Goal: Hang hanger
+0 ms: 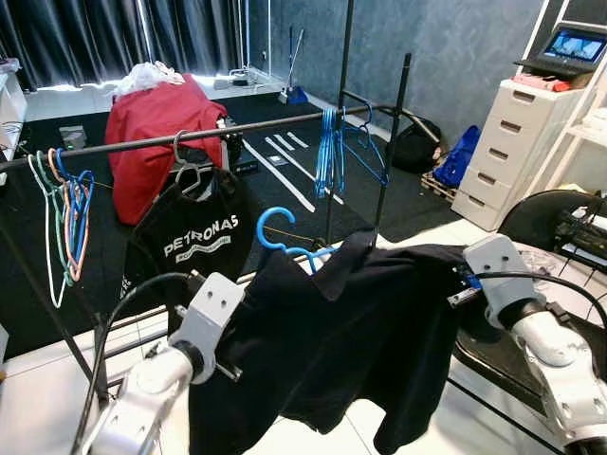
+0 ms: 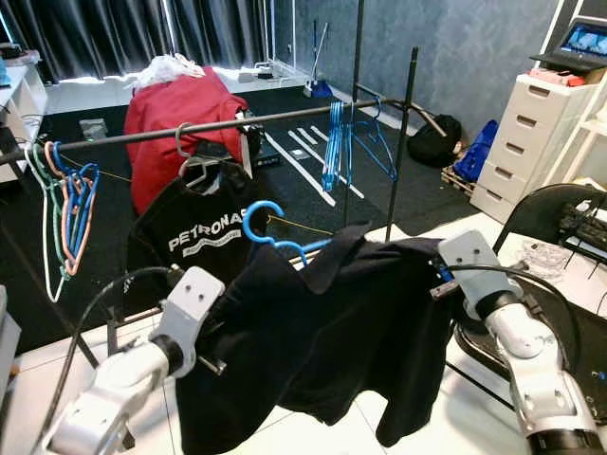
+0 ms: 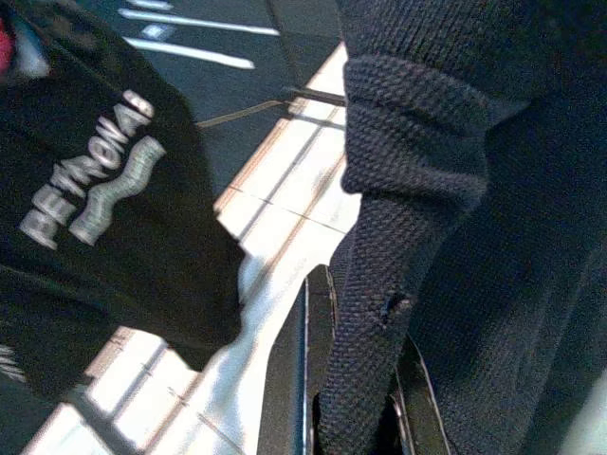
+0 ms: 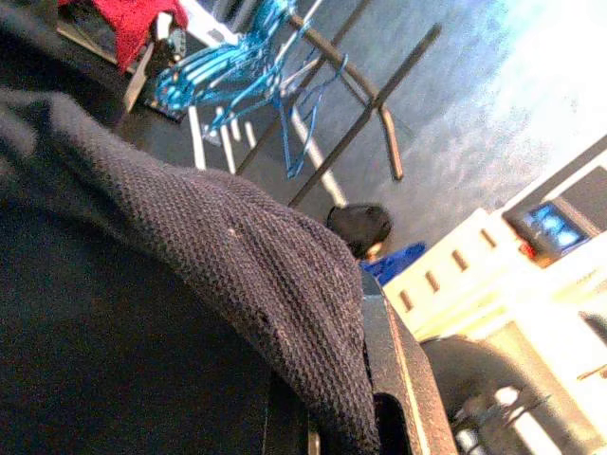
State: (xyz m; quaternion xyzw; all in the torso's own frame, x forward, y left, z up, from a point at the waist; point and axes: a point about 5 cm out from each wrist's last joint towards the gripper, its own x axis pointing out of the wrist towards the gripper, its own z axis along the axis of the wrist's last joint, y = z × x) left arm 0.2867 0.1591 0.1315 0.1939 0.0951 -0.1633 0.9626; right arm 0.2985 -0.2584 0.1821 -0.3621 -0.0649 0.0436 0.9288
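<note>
While both claws pinch the black shirt (image 1: 351, 332), its blue hanger (image 1: 280, 237) pokes up between them.

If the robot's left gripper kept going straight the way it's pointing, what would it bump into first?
Probably the hanging black Petronas shirt, which looks closest ahead of the left gripper, itself shut on the dark shirt. Past that shirt lies white tiled floor. Depth is hard to judge.

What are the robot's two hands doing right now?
Left gripper: shut on the black shirt.
Right gripper: shut on the same shirt, which is on a blue hanger.
</note>
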